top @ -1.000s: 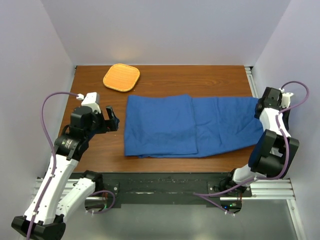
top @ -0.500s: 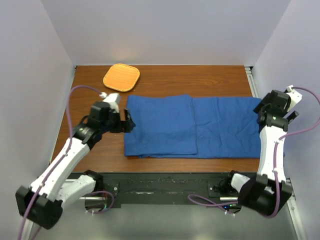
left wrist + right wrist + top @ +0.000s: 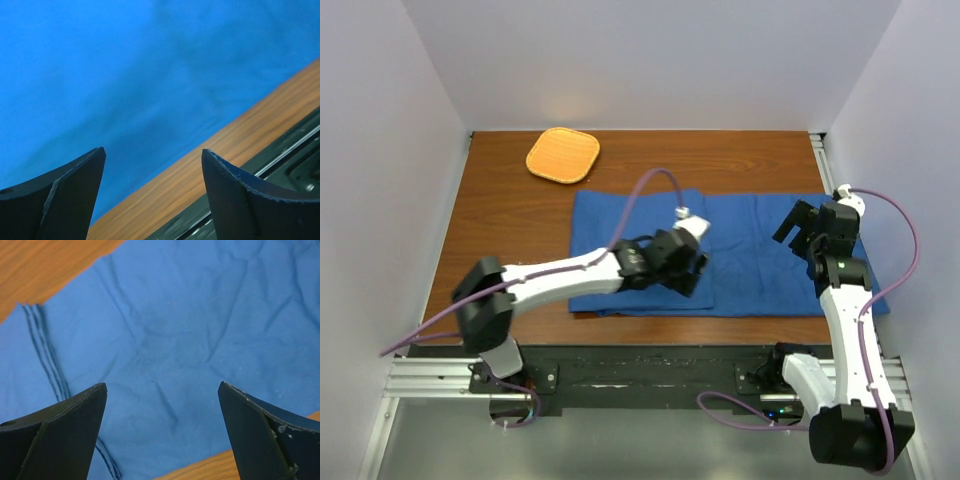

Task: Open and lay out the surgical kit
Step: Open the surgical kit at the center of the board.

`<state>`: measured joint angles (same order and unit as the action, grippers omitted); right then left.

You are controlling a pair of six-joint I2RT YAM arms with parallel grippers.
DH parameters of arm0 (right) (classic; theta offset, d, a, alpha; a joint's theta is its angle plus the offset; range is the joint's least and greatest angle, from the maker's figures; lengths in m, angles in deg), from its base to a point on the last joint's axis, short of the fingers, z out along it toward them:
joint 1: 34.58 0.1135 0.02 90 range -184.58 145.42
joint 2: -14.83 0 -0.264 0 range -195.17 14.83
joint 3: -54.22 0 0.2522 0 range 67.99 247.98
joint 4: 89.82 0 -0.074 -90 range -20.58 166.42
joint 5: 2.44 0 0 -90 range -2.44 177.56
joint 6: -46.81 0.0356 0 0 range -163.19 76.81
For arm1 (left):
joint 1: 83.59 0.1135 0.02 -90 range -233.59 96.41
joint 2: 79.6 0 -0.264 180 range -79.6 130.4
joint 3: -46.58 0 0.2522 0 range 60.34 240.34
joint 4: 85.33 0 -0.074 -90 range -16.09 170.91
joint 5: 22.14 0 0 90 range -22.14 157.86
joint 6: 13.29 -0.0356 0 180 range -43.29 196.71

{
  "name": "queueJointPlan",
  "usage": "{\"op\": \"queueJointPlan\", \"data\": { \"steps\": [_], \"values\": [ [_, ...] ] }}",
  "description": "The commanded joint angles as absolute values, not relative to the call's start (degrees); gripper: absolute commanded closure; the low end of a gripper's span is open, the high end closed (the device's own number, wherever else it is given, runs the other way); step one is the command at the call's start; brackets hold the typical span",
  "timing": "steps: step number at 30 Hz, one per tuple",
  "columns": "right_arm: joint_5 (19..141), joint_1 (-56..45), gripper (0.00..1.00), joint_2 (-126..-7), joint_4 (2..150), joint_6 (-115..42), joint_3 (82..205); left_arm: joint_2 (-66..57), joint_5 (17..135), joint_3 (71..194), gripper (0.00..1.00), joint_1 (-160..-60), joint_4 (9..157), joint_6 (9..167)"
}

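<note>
- Overhead view: the blue cloth wrap (image 3: 750, 255) lies flat as a wide rectangle across the middle and right of the wooden table (image 3: 500, 220), closer to the near edge than the far one.
- A folded panel covers its left half, with one straight fold edge running near to far at mid-length. What lies inside cannot be seen.
- The left gripper (image 3: 693, 272) is over the near middle of the wrap, its arm reaching in from the left.
- The right gripper (image 3: 794, 224) is over the right half.
- The orange mat (image 3: 563, 155), a rounded square with a woven look, sits at the far left, apart from the wrap.
- Left wrist view: smooth, matte blue cloth fills the upper left. A strip of wood grain and the black rail (image 3: 300, 165) run diagonally at lower right.
- The left gripper's dark fingers (image 3: 60, 200) stand well apart over the wrap's near edge, with nothing between them.
- Right wrist view: the cloth is soft and creased, with several stacked layer edges at the left. Bare wood shows at the upper left and lower right.
- The right gripper's fingers (image 3: 55, 440) are spread wide above the cloth, gripping nothing.
</note>
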<state>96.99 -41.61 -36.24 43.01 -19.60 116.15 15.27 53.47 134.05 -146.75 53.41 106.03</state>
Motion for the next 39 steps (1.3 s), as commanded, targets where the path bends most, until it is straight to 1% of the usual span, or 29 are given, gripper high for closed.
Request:
{"op": "queueJointPlan", "data": {
  "steps": [1, 2, 3, 6, 10, 11, 16, 17, 19, 21, 22, 23, 24, 25, 28, 30, 34, 37, 39],
  "values": [
    [101.3, -41.1, 0.01, -34.4, 42.3, -20.4, 114.0, 25.6, 44.9, 144.5, 0.22, -154.1, 53.6, 104.1],
    [102.1, -40.9, 0.01, -34.2, 42.1, -20.8, 113.9, 27.6, 44.3, 145.9, 0.24, -154.9, 53.6, 102.5],
    [102.8, -40.7, 0.01, -34.0, 42.1, -21.0, 113.5, 31.4, 43.4, 147.4, 0.25, -156.7, 53.1, 101.8],
    [103.6, -39.9, 0.01, -34.2, 42.3, -21.0, 113.4, 37.4, 39.4, 152.6, 0.28, -158.7, 51.6, 99.2],
    [104.1, -39.1, 0.01, -34.9, 42.5, -21.4, 114.0, 41.9, 38.3, 156.7, 0.31, -159.1, 52.3, 97.6],
    [104.3, -38.9, 0.01, -35.2, 42.5, -21.5, 114.0, 42.4, 38.2, 157.0, 0.36, -159.2, 53.2, 97.0],
    [104.5, -38.5, 0.01, -36.0, 42.8, -21.7, 114.3, 46.8, 37.7, 158.8, 0.41, -159.1, 52.5, 96.1],
    [104.5, -38.4, 0.01, -36.1, 42.9, -21.7, 114.3, 47.3, 37.7, 158.9, 0.47, -159.1, 51.8, 96.2],
    [104.3, -38.3, 0.01, -36.3, 43.3, -21.7, 114.2, 48.0, 38.2, 158.5, 0.53, -159.2, 51.6, 96.3],
    [104.2, -38.4, 0.02, -36.4, 43.5, -21.6, 114.0, 47.8, 38.3, 158.3, 0.63, -159.2, 51.4, 96.3],
    [104.2, -38.3, 0.01, -36.5, 43.6, -21.6, 114.0, 47.7, 38.4, 157.9, 0.70, -159.2, 51.5, 96.3],
    [104.1, -38.3, 0.02, -36.5, 43.8, -21.5, 114.0, 47.3, 38.4, 157.9, 0.75, -159.2, 51.3, 96.3],
    [103.9, -38.3, 0.02, -36.5, 43.8, -21.6, 113.9, 47.1, 38.3, 158.0, 0.78, -159.2, 51.3, 96.2],
    [104.0, -38.3, 0.01, -36.5, 43.9, -21.5, 114.0, 46.9, 38.2, 158.1, 0.86, -159.2, 51.3, 96.2],
    [104.0, -38.3, 0.01, -36.5, 44.1, -21.6, 114.0, 45.3, 37.5, 158.7, 1.00, -159.3, 50.6, 95.9],
    [103.8, -38.2, 0.02, -36.4, 44.0, -21.7, 114.2, 43.3, 37.1, 158.6, 1.00, -159.2, 50.3, 95.8],
    [104.0, -38.0, 0.02, -36.0, 43.8, -22.2, 114.7, 38.6, 31.9, 156.3, 1.00, -158.1, 50.5, 94.7],
    [104.2, -37.5, 0.01, -35.7, 43.5, -22.7, 115.3, 33.7, 30.1, 151.6, 1.00, -154.1, 51.0, 94.7],
    [104.3, -36.9, 0.01, -35.5, 43.2, -23.1, 115.5, 29.0, 28.3, 146.2, 1.00, -148.7, 51.9, 95.2]
  ]
}}
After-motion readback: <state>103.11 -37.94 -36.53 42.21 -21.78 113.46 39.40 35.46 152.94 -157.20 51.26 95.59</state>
